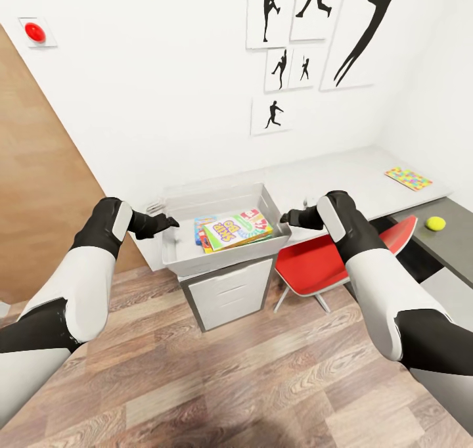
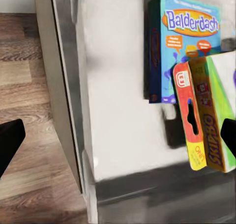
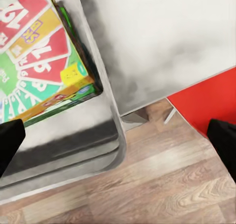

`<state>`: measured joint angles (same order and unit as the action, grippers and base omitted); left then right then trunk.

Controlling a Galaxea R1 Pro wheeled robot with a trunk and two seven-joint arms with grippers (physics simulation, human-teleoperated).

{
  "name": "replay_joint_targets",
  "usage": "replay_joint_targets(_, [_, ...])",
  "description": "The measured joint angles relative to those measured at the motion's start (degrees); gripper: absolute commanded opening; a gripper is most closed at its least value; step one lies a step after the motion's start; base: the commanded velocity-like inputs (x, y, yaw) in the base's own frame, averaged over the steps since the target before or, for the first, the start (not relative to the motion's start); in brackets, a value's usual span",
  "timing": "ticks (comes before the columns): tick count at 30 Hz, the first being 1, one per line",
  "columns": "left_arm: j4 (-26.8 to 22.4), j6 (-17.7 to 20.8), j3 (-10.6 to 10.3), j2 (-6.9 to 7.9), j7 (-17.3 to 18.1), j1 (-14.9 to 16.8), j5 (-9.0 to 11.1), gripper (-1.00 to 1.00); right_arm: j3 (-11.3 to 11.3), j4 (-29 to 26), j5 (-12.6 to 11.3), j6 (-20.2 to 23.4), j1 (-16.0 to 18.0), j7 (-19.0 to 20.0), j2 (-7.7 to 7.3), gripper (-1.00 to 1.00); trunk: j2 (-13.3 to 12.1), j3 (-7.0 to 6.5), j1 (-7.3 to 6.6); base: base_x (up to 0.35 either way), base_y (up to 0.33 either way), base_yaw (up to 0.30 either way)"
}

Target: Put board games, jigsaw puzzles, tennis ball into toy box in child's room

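Grey toy box [image 1: 177,254] sits at the desk [image 1: 341,172] end, between my left claw [image 1: 172,223] and right claw [image 1: 285,217]. It already holds board games: the green-yellow-red game [image 1: 233,230] lies on top of the blue game [image 2: 187,42]. I judge the task partly done. One jigsaw puzzle [image 1: 408,178] and the tennis ball [image 1: 435,223] remain on the desk, well apart from the right claw, on its outer side. Both claws hang empty beside the box rim with their fingers apart, the games lying between them.
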<state>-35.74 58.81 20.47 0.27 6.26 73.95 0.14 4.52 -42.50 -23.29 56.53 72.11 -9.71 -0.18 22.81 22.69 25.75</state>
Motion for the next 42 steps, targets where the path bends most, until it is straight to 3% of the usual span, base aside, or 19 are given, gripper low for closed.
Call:
replay_joint_targets(16, [-0.53, 0.03, 0.16, 0.20, 0.04, 0.00, 0.06, 1.00, -0.15, -0.03, -0.02, 0.01, 0.00, 0.00, -0.05, 1.00, 0.00, 0.00, 0.00, 0.000, 0.000, 0.000])
replay_joint_targets(23, [-3.73, 0.83, 0.45, 0.36, 0.24, 0.00, 0.22, 1.00, -0.28, -0.96, -0.05, 0.28, -0.01, 0.17, -0.11, 1.00, 0.01, -0.12, 0.00, 0.000, 0.000, 0.000])
replay_joint_targets(26, [-5.85, 0.93, 0.62, 1.12, 1.21, 0.00, 0.38, 1.00, -0.58, -3.21, -0.42, 0.57, -0.15, 0.42, -0.21, 1.00, 0.01, -0.32, -0.01, 0.000, 0.000, 0.000])
replay_joint_targets(30, [-7.09, 0.92, 0.74, 3.05, 3.45, 0.00, 0.90, 1.00, -0.82, -6.78, -0.70, 1.04, -0.43, 1.36, -0.41, 1.00, 0.01, -0.65, -0.01, 0.000, 0.000, 0.000])
replay_joint_targets(36, [-7.82, 0.85, 0.77, 8.71, 10.45, -0.07, 3.22, 1.00, -1.21, -14.14, -1.00, 3.20, -1.48, 4.87, -2.13, 1.00, 0.01, -1.19, -0.01, 0.000, 0.000, 0.000])
replay_joint_targets(42, [-7.93, 0.77, 0.72, 15.13, 17.17, -0.11, 4.48, 1.00, -3.58, -18.71, -1.63, 3.27, -2.91, 8.69, -4.37, 1.00, 0.01, -1.74, -0.01, 0.000, 0.000, 0.000])
